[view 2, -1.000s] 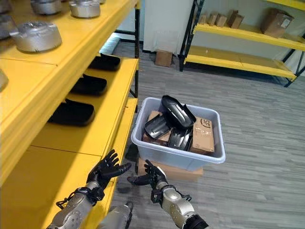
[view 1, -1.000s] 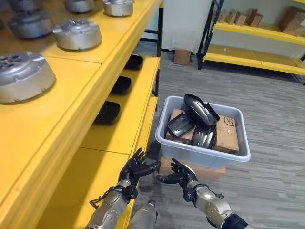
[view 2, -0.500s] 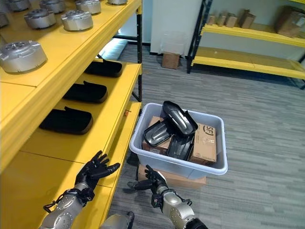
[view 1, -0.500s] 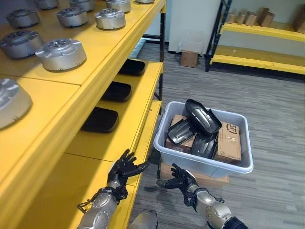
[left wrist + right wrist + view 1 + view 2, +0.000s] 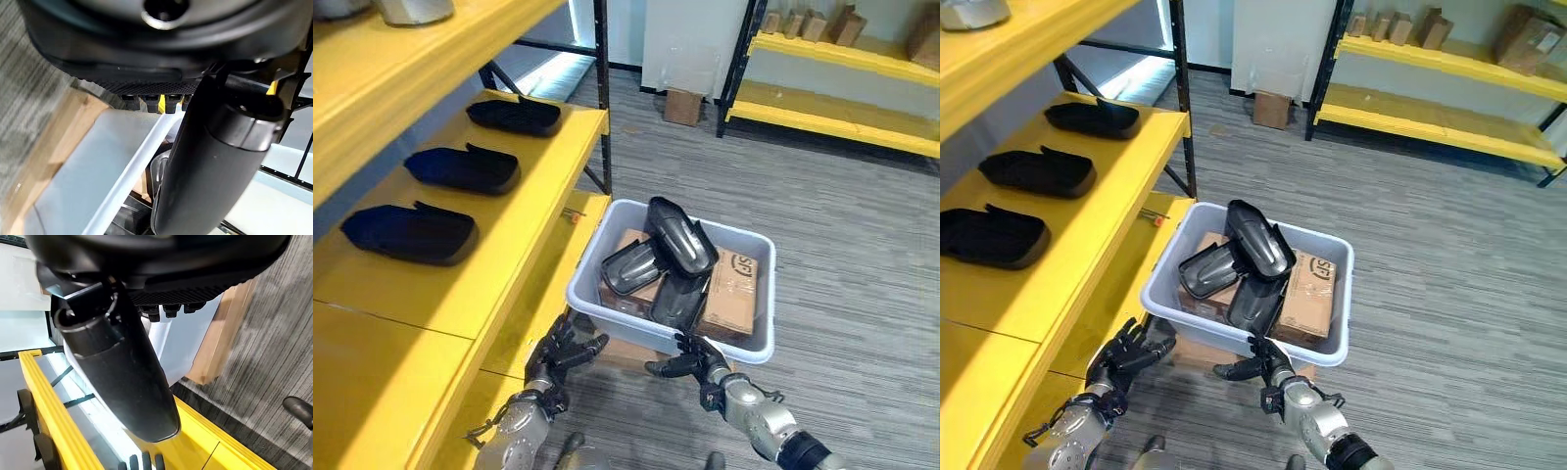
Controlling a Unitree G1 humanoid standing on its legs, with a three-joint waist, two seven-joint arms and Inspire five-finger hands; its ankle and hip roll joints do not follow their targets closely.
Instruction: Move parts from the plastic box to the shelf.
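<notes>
Fingers spread on both hands, nothing grasped; reach toward the box is in progress.

Left hand [image 5: 563, 354] and right hand [image 5: 693, 360] hover just short of the box [image 5: 607, 318] near wall, one toward each end. Black parts [image 5: 677, 235] lie piled in the box on cardboard cartons [image 5: 736, 289]. Three parts [image 5: 409, 231] already sit on the yellow shelf [image 5: 499, 259] to the left. Judged step: pick-up approach. Next move requires closing both hands on the box itself.

Only print seen: dark logo on cardboard carton [image 5: 732, 284] in plastic box [image 5: 607, 311], reading SF.
</notes>
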